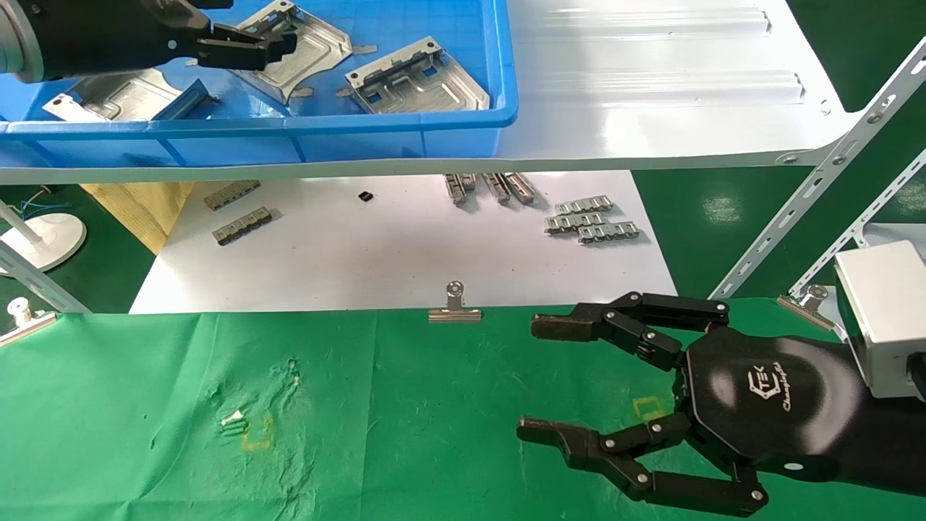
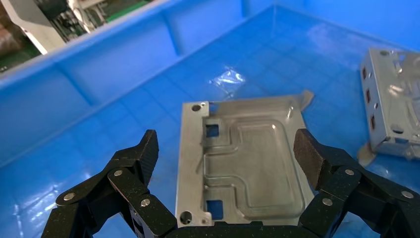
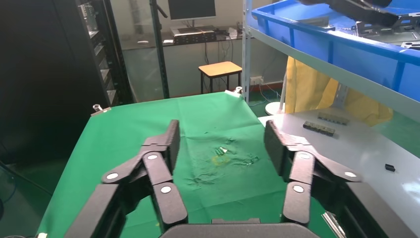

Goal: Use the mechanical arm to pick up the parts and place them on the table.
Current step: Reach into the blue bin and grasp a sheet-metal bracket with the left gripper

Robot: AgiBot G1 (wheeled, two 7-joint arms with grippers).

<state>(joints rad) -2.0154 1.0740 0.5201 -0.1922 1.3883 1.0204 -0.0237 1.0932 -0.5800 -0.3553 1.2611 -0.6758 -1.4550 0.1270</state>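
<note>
Jaws spread, left gripper straddles shiny embossed silver part

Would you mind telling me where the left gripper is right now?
In the head view, the left gripper hangs inside the blue bin on the white shelf, jaws open over a silver plate.

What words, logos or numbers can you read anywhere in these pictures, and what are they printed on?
"TEK": white logo on the glossy black palm of the right tool, which hangs open over the green table.
A slanted white script line beneath the logo: too small to read with certainty.
Nothing readable on the blue bin, the parts, or the left tool.
</note>
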